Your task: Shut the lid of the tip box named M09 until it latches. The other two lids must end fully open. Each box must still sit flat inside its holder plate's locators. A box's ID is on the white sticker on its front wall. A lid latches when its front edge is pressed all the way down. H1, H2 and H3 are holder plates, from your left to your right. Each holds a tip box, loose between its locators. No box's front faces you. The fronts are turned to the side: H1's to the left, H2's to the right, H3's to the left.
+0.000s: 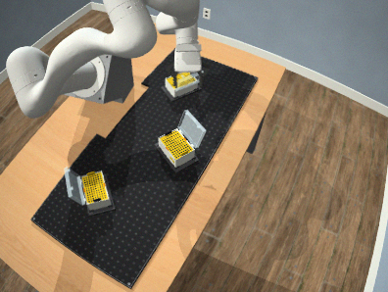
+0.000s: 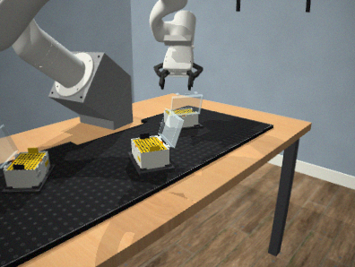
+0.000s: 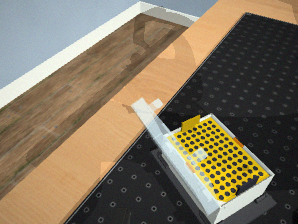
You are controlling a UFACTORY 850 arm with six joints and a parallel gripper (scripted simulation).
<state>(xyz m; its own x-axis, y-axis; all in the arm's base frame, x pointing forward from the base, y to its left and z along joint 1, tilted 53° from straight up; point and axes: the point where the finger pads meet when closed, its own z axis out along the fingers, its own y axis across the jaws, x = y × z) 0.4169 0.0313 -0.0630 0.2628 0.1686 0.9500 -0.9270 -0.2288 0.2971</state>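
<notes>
Three white tip boxes with yellow tip racks sit on holder plates on the black perforated mat. The far box [image 1: 181, 83] has its clear lid [image 2: 188, 104] standing open. The middle box shows in the wrist view [image 3: 217, 160], with its lid [image 3: 157, 127] swung out toward the table edge. The middle box [image 1: 177, 146] has its lid [image 1: 192, 128] open and tilted. The near box [image 1: 94, 188] has its lid [image 1: 74, 186] open. My gripper [image 2: 177, 77] is open and empty, hanging well above the far box. No ID sticker is readable in any view.
The arm's grey base block [image 2: 100, 90] stands on the table behind the mat. The mat's far edge and the wooden table edge [image 3: 125, 130] run close beside the far box. Wooden floor lies beyond.
</notes>
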